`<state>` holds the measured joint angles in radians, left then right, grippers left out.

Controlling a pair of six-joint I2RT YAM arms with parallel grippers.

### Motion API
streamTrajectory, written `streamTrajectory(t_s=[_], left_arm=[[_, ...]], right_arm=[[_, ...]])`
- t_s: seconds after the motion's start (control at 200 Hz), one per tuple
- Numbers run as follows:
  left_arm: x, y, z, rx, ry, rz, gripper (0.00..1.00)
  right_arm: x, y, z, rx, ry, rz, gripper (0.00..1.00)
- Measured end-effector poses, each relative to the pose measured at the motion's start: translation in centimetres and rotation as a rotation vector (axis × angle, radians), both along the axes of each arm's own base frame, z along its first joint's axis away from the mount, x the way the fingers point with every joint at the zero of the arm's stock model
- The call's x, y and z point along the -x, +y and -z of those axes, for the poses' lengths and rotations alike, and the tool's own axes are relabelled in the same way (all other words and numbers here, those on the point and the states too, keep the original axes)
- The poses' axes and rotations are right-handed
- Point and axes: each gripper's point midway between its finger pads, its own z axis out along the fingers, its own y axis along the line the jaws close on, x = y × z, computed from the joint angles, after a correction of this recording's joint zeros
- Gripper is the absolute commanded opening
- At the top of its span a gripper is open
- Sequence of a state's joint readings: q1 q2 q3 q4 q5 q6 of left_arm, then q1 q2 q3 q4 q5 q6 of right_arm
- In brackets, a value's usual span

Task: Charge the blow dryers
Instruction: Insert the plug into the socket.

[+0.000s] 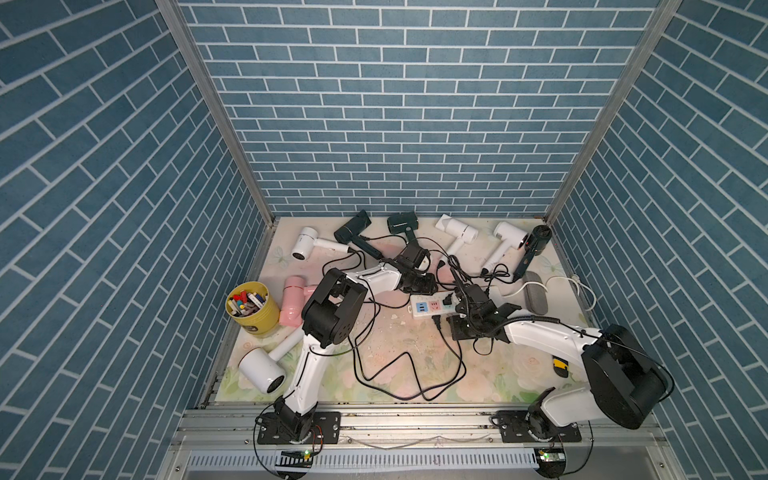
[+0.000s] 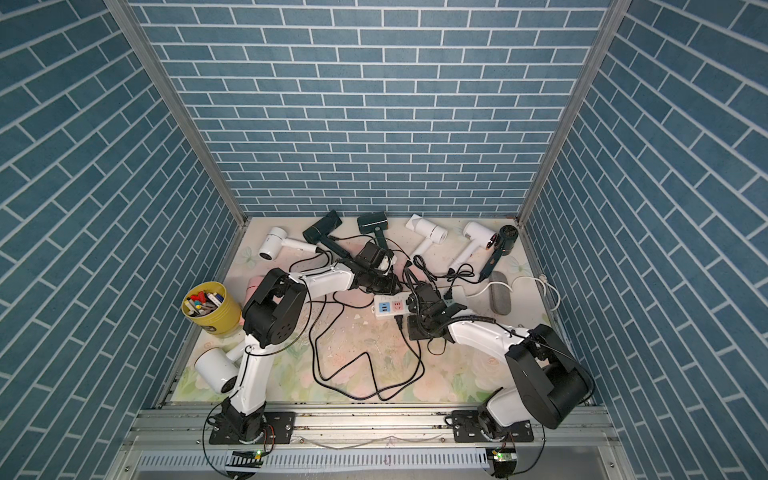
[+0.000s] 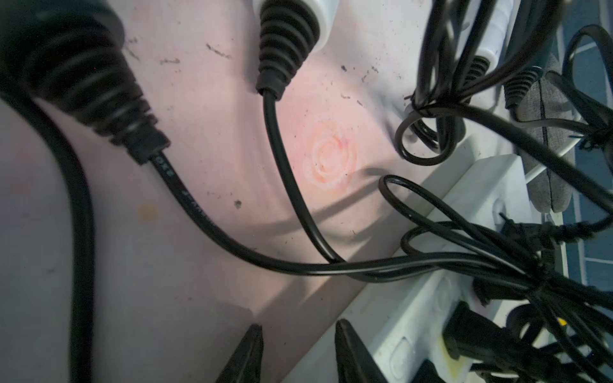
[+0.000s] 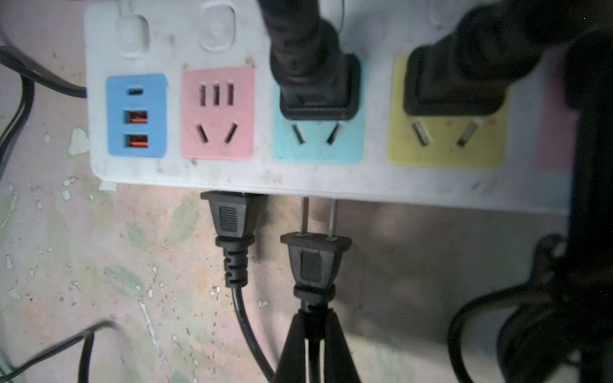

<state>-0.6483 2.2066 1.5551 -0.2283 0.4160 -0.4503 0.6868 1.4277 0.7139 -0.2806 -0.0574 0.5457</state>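
Several blow dryers lie along the back of the mat: white (image 1: 305,243), dark green (image 1: 353,230), dark (image 1: 402,222), white (image 1: 457,230), white (image 1: 509,237) and black (image 1: 538,241). A pink one (image 1: 293,301) and a white one (image 1: 262,370) lie at the left. My right gripper (image 4: 314,318) is shut on the black cord just behind a two-prong plug (image 4: 315,255), whose prongs point at the front edge of the white power strip (image 4: 374,179). Black plugs sit in its teal socket (image 4: 315,83) and yellow socket (image 4: 454,86). My left gripper (image 3: 298,331) is open over the mat beside the strip (image 3: 414,318), holding nothing.
A yellow bucket (image 1: 251,307) of pens stands at the left wall. A grey fuzzy roll (image 1: 536,295) and a yellow-and-black knife (image 1: 561,365) lie at the right. Black cords (image 1: 399,374) loop across the middle. Another plug (image 4: 232,219) lies against the strip's front edge; the pink socket (image 4: 217,112) is free.
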Motion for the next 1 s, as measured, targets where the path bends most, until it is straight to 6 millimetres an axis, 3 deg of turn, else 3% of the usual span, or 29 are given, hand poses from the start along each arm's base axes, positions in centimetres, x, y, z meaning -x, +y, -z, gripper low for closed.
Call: streamTrajectory(t_s=[0.785,1.0], left_arm=[[0.1,0.0,0.0,0.005,-0.004,0.002,0.41],[1.5,0.9,-0.9,-0.003,0.008,-0.004,0.57]], right_arm=[[-0.4,0.0,1.1,-0.004,-0.001,0.004,0.0],[0.5,0.0,1.3,-0.033,-0.018,-0.05,0.0]])
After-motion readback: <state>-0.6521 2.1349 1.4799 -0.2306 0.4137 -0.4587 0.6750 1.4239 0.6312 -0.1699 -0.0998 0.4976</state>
